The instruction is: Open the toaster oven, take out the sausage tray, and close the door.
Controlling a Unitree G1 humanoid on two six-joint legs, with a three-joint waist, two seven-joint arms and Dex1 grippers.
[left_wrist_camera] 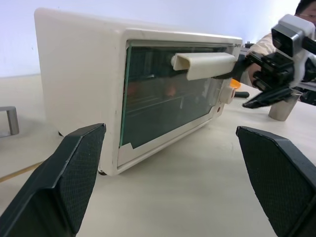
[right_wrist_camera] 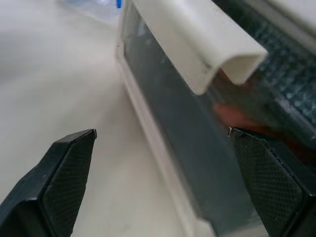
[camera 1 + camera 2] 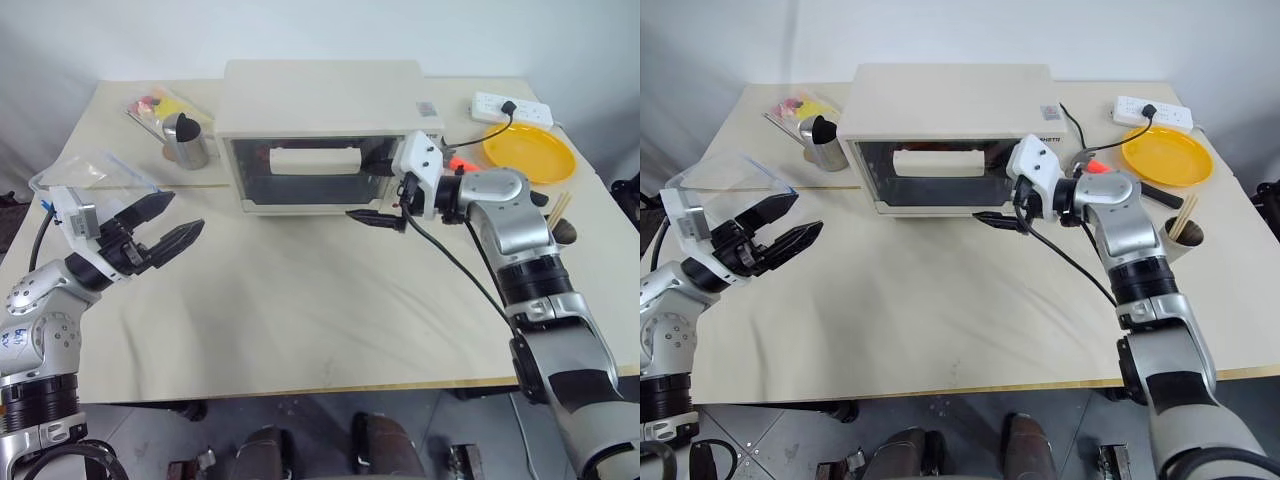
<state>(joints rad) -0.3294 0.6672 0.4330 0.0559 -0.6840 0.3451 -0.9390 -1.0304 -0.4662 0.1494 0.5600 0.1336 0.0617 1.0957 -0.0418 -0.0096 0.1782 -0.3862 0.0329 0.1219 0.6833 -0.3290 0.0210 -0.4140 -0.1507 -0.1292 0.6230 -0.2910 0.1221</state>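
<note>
On the robot's left, the left pincer (image 3: 165,228) hangs over bare worktop (image 3: 300,310) with its two black fingers spread wide and nothing between them, well apart from the toaster oven (image 3: 320,100). Behind it lie a clear plastic bag (image 3: 95,170), a bright snack packet (image 3: 160,103) and a small metal cup (image 3: 190,150). The toaster oven stands at the middle back of the worktop, its door (image 3: 310,175) shut, the white bar handle (image 3: 315,158) running across the glass. A small dark label sits on its top right corner (image 3: 1050,113); the writing there, and a short dark word on the frame in the left wrist view, is too small to read. The left wrist view gives the oven's plain side wall and, through the glass, a dim red-brown shape that may be the sausage tray, though I cannot tell for sure; the right wrist view shows the handle's hollow end close up (image 2: 197,44) and wire mesh behind the glass. The right pincer (image 3: 378,190) is at the door's right end, fingers spread wide, one above and one below near the handle's end, gripping nothing. To the right lie a round yellow plate (image 3: 530,152), a white power strip (image 3: 510,107) and a holder of chopsticks (image 3: 1185,228).
</note>
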